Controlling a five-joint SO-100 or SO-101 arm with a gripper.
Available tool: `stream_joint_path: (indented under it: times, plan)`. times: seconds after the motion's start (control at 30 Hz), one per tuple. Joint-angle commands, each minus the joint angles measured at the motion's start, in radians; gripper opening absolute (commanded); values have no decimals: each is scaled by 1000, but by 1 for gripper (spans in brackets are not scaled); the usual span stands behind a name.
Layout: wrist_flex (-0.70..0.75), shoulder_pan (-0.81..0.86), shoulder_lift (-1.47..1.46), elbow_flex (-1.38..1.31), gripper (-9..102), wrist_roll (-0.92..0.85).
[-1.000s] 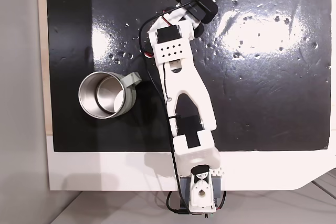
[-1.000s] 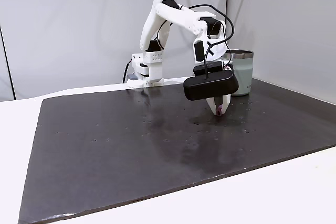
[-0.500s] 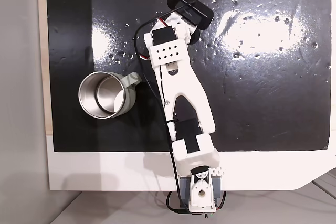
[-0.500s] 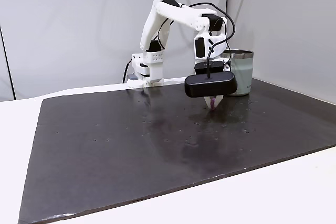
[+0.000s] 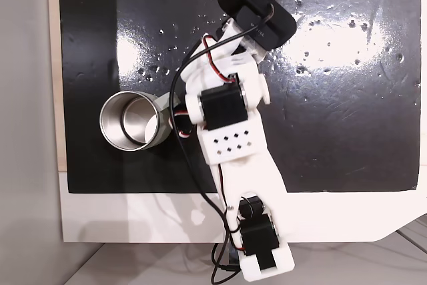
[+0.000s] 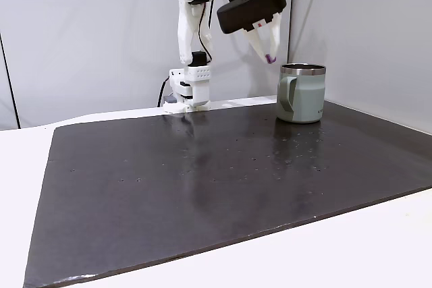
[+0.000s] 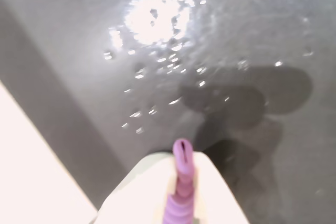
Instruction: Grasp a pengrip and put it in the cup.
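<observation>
Raised well above the black mat [image 6: 202, 180], the gripper [image 6: 268, 55] pinches the purple pengrip [image 7: 181, 187] between its white fingers [image 7: 215, 192], the tube's tip poking past them, while the steel cup [image 6: 302, 92] stands below and just to its right in a fixed view.

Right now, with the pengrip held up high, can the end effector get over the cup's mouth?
Probably yes. The end effector holds the pengrip above rim height, beside the cup, whose mouth is open with nothing between them.
</observation>
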Motion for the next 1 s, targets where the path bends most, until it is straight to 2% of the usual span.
stream_joint_path:
  times: [0.0, 0.3, 0.57, 0.87, 0.93, 0.97]
  plan:
    - [28, -97, 103, -29, 1, 58]
    - [37, -387, 118, -6, 1, 210]
    - [38, -575, 48, -5, 1, 238]
    - [34, -588, 32, -2, 2, 238]
    - [32, -584, 37, 0, 5, 238]
    - [32, -584, 41, 0, 10, 238]
